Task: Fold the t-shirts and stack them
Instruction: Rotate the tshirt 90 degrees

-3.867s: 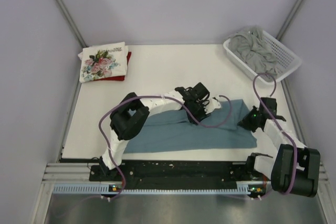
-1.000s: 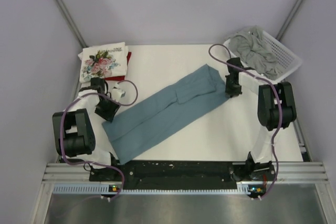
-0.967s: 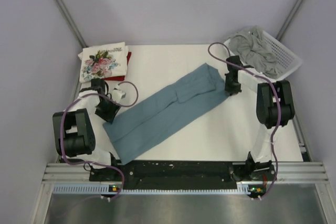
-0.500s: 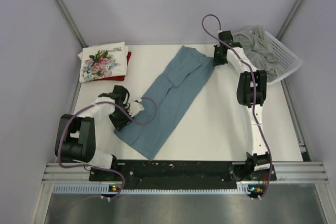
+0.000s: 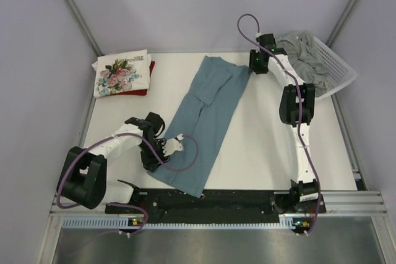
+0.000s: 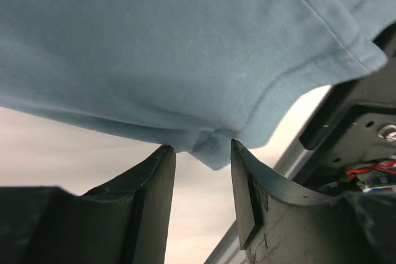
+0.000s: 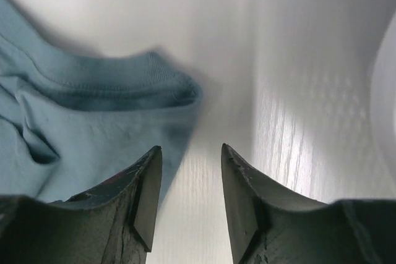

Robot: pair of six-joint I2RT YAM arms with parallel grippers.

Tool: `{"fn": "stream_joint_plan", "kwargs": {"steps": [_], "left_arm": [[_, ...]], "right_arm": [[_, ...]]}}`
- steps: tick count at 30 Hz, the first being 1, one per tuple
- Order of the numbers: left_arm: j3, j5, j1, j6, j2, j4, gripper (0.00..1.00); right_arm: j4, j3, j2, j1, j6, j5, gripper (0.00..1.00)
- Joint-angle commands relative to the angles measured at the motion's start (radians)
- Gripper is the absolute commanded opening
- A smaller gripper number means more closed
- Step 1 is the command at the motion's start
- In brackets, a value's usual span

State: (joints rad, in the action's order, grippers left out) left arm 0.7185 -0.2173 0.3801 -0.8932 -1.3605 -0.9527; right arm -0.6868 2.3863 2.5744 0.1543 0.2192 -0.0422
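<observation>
The dusty teal-blue t-shirt (image 5: 207, 115) lies as a long, flat band of soft knit, slanting from the far middle of the smooth white table (image 5: 260, 146) to its near edge. My left gripper (image 5: 166, 146) sits at the shirt's near left edge. The stitched hem puckers into a small fold right at the mouth of its narrow gap, and I cannot tell whether it is pinched. My right gripper (image 5: 255, 66) is narrowly parted with nothing between its dark, wedge-shaped fingers, just beside the ribbed collar. The floral t-shirt (image 5: 120, 72) rests folded square on the dark red one (image 5: 150, 66) at the far left. The grey one (image 5: 303, 60) lies crumpled in the lattice basket (image 5: 343, 77).
</observation>
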Motion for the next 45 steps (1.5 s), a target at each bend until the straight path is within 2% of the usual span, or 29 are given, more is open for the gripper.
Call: {"fn": "stream_joint_plan", "kwargs": {"steps": [1, 4, 7, 9, 11, 13, 15, 17, 18, 22, 26, 30, 37, 42, 45], "left_arm": [[0.044, -0.078, -0.016, -0.001, 0.070, -0.097, 0.45], [0.076, 0.010, -0.062, 0.033, 0.099, -0.052, 0.46], [0.137, -0.010, -0.105, 0.037, 0.149, -0.058, 0.46], [0.177, -0.078, -0.124, 0.031, 0.181, -0.087, 0.46], [0.219, -0.234, -0.156, -0.021, 0.216, -0.151, 0.46], [0.229, -0.428, -0.229, -0.076, 0.256, -0.176, 0.46], [0.225, -0.534, -0.291, -0.069, 0.287, -0.152, 0.47], [0.199, -0.556, -0.306, -0.015, 0.314, -0.089, 0.47], [0.175, -0.553, -0.307, 0.017, 0.328, -0.055, 0.48], [0.118, -0.544, -0.307, 0.043, 0.388, -0.023, 0.49], [0.084, -0.452, -0.307, 0.050, 0.478, -0.026, 0.50], [0.047, -0.386, -0.307, 0.028, 0.557, -0.047, 0.52], [-0.028, -0.338, -0.307, 0.043, 0.653, -0.040, 0.52], [-0.060, -0.337, -0.307, 0.053, 0.640, -0.003, 0.52], [-0.054, -0.338, -0.307, 0.050, 0.609, -0.004, 0.53]], "right_arm": [[0.030, -0.106, -0.241, 0.013, -0.059, -0.039, 0.45], [0.068, -0.232, -0.417, 0.054, -0.130, -0.062, 0.48], [0.142, -0.418, -0.598, 0.120, -0.211, -0.138, 0.49], [0.241, -0.610, -0.742, 0.181, -0.276, -0.249, 0.49], [0.398, -0.842, -0.899, 0.260, -0.334, -0.436, 0.49], [0.635, -1.096, -1.058, 0.326, -0.343, -0.575, 0.49], [0.929, -1.325, -1.199, 0.391, -0.339, -0.692, 0.52], [1.074, -1.479, -1.284, 0.480, -0.352, -0.681, 0.58], [1.054, -1.513, -1.312, 0.526, -0.389, -0.656, 0.58], [0.780, -1.520, -1.307, 0.718, -0.556, -0.555, 0.58], [0.809, -1.598, -1.315, 0.878, -0.592, -0.555, 0.62], [0.797, -1.635, -1.283, 1.045, -0.688, -0.392, 0.63], [0.738, -1.581, -1.128, 1.177, -0.791, -0.313, 0.64], [0.649, -1.506, -0.989, 1.277, -0.897, -0.223, 0.63], [0.581, -1.477, -0.939, 1.294, -0.912, -0.234, 0.59]]}}
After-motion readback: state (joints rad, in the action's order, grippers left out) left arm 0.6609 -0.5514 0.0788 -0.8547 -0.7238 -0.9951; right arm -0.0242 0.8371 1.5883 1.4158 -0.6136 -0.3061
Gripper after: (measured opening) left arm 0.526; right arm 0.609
